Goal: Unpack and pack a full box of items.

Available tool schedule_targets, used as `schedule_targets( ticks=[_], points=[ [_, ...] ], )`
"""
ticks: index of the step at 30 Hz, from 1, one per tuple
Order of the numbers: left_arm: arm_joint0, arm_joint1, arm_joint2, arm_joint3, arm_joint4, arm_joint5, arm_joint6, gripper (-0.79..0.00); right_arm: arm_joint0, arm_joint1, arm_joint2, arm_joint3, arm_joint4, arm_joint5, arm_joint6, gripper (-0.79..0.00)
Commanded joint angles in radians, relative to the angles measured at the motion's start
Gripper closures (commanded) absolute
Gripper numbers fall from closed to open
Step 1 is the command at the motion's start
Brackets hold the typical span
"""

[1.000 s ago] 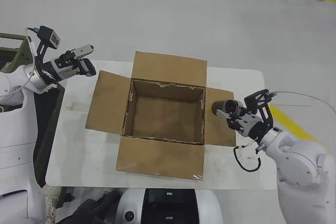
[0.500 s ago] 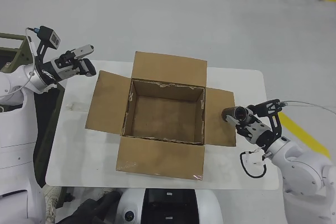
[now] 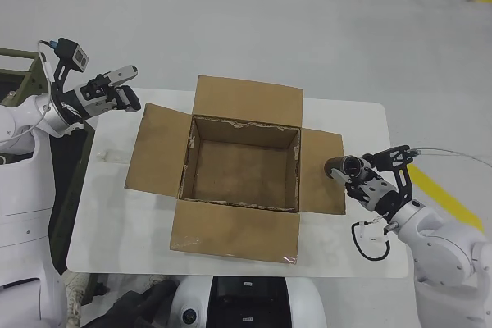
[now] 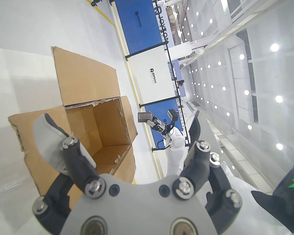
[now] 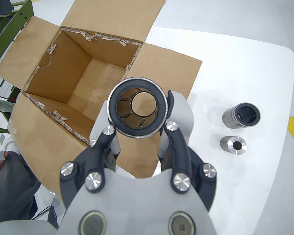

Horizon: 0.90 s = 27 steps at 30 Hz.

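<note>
Two sets: right jaws snug around hollow steel cylinder (image 5: 137,131); left jaws agape, empty.

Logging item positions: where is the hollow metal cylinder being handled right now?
In the top view the cylinder is clamped in the right claw over the box's right flap, right of the opening.

the cardboard box (image 3: 248,100) is sitting open; a metal sleeve (image 5: 137,83) is being held over its right flap; a wide cylinder (image 5: 241,116) and a smaller plug (image 5: 233,145) are standing nearby.
</note>
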Motion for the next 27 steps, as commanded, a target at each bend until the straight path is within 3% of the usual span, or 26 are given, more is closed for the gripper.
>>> schedule_targets(
  ticks=[1, 13, 27],
  points=[
    [0.0, 0.0, 0.0, 0.0, 0.0, 0.0, 0.0, -0.785, 0.0, 0.0, 0.0, 0.0, 0.0, 0.0, 0.0, 0.0],
    [0.0, 0.0, 0.0, 0.0, 0.0, 0.0, 0.0, -0.785, -0.009, 0.001, 0.001, 0.003, 0.002, 0.002, -0.016, 0.0],
    [0.0, 0.0, 0.0, 0.0, 0.0, 0.0, 0.0, -0.785, -0.213, 0.018, 0.194, -0.035, 0.055, -0.035, -0.088, 0.0]
  ],
)
